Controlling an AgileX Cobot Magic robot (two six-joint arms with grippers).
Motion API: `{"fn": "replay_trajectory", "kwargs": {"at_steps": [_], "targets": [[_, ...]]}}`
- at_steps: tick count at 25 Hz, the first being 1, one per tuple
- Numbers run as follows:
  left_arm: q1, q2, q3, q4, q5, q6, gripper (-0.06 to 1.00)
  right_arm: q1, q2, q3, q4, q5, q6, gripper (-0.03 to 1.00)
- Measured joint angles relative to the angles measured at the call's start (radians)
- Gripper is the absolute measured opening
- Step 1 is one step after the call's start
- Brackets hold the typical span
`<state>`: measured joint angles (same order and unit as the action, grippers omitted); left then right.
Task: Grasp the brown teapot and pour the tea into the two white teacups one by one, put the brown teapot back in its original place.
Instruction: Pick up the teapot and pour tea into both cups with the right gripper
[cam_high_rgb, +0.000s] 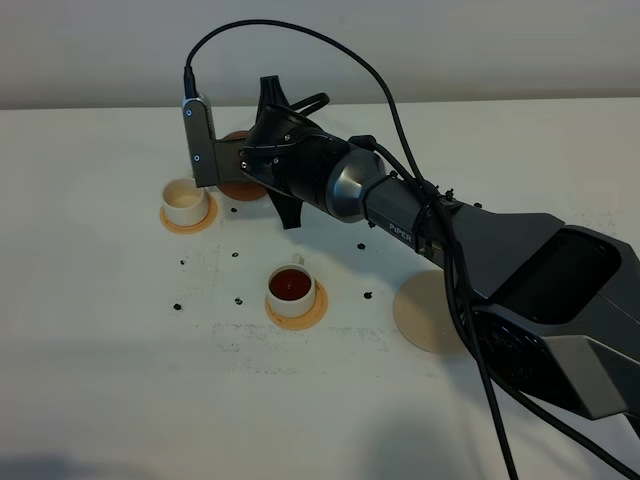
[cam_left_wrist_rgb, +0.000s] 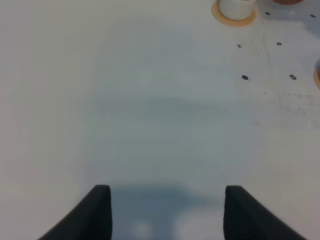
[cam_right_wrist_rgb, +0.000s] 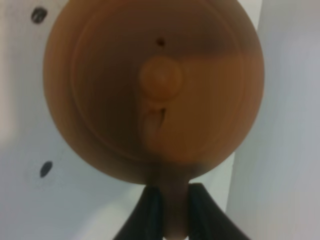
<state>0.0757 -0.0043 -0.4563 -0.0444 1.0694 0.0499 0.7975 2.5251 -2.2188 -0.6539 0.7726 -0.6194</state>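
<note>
1. White surface (cam_high_rgb: 120, 380) under a pale wall (cam_high_rgb: 450, 50) made up the scene in the exterior high view. The right arm (cam_high_rgb: 400, 205) reached across the middle to the far left part of the surface.
2. In the same view, the brown teapot (cam_high_rgb: 238, 189) showed only as a reddish-brown sliver behind the arm's wrist, just beside the far teacup (cam_high_rgb: 186, 200). Whether it rested on the surface or hung above it could not be told.
3. The far teacup sat on an orange-tan coaster (cam_high_rgb: 190, 224) and looked cream inside. The near teacup (cam_high_rgb: 291, 290) sat on a second orange-tan coaster (cam_high_rgb: 300, 315) and held dark tea (cam_high_rgb: 290, 285).
4. The pale beige coaster (cam_high_rgb: 420, 320) lay partly hidden by the arm, well apart from the teapot. Dark specks (cam_high_rgb: 237, 298) dotted the surface between and around the two cups.
5. In the left wrist view, the left claw (cam_left_wrist_rgb: 167, 210) stood apart over plain surface, touching no object. The far teacup and its coaster appeared cut off at the frame's edge, well apart from this claw.
6. In the right wrist view, the right claw (cam_right_wrist_rgb: 172, 210) was clamped together on the teapot's handle (cam_right_wrist_rgb: 170, 175). The teapot was seen from above and filled most of the frame, with its lid knob (cam_right_wrist_rgb: 160, 77) near the centre. The picture was blurred at this close range.
</note>
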Motion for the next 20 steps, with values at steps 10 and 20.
{"fn": "replay_trajectory", "kwargs": {"at_steps": [10,20], "targets": [[0.0,0.0,0.0,0.0,0.0,0.0,0.48,0.0,0.0,0.0,-0.024,-0.043,-0.001,0.12],[0.0,0.0,0.0,0.0,0.0,0.0,0.48,0.01,0.0,0.0,-0.075,-0.061,-0.001,0.12]]}}
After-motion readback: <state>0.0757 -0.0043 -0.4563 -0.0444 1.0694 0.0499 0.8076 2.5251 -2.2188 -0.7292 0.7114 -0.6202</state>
